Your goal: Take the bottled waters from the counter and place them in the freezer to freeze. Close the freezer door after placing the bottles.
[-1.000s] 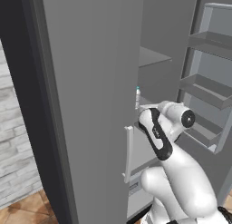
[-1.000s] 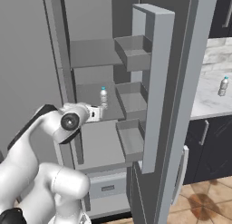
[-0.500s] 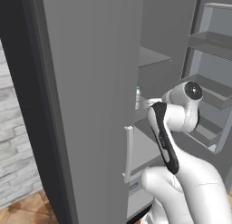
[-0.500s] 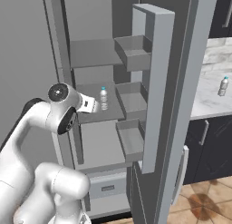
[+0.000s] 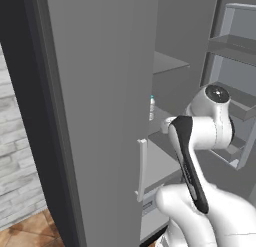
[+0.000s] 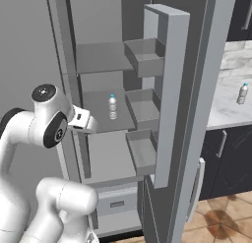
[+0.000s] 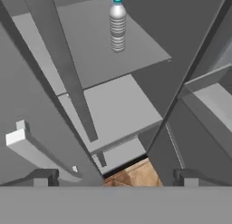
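One bottled water [image 6: 112,106] stands on the freezer shelf [image 6: 101,111]. My gripper [image 7: 115,177] is wide open and empty. Next I must fetch the other bottle [image 6: 242,93] from the counter [image 6: 224,108].

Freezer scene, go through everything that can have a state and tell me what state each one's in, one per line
Freezer door: open, swung wide.
Bottle in freezer: upright on a middle shelf, cap on, nothing touching it.
Bottle on counter: upright, cap on, not yet moved.
Gripper: open, empty, back from the shelf.
Freezer drawer: shut.
Door bins: empty.
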### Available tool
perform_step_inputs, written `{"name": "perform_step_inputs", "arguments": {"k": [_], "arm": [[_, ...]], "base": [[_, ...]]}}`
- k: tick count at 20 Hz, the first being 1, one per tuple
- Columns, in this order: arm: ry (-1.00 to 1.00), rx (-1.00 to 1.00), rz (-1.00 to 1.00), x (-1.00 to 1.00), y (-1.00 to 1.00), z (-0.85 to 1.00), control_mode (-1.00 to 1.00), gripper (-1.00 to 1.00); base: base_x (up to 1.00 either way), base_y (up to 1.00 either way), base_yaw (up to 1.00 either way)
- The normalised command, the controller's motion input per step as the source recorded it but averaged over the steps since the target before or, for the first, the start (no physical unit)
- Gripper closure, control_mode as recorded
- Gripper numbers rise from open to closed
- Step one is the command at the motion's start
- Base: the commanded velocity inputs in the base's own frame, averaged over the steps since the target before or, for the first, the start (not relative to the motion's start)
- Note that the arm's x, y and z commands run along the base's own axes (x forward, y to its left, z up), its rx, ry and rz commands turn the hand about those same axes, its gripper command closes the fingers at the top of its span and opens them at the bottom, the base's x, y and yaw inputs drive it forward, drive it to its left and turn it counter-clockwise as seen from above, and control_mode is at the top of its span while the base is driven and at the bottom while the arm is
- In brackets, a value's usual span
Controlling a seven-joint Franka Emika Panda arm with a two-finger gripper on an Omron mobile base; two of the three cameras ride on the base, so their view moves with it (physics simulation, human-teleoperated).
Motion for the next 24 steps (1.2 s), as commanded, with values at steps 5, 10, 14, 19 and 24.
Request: {"name": "perform_step_inputs", "arguments": {"k": [5, 10, 14, 19, 24], "arm": [[0.0, 0.0, -0.09, -0.55, 0.24, -0.1, -1.0, -1.0], [-0.03, 0.01, -0.04, -0.68, 0.01, -0.1, -1.0, -1.0], [0.0, 0.05, 0.0, -0.21, -0.06, -0.17, -1.0, -1.0], [0.03, 0.05, 0.0, 0.0, -0.14, -0.22, -1.0, -1.0], [0.0, 0.0, 0.0, 0.0, -0.03, -0.3, -1.0, -1.0]], "base": [[0.0, 0.0, 0.0], [0.0, 0.0, 0.0], [0.0, 0.0, 0.0], [0.0, 0.0, 0.0], [0.0, 0.0, 0.0]]}}
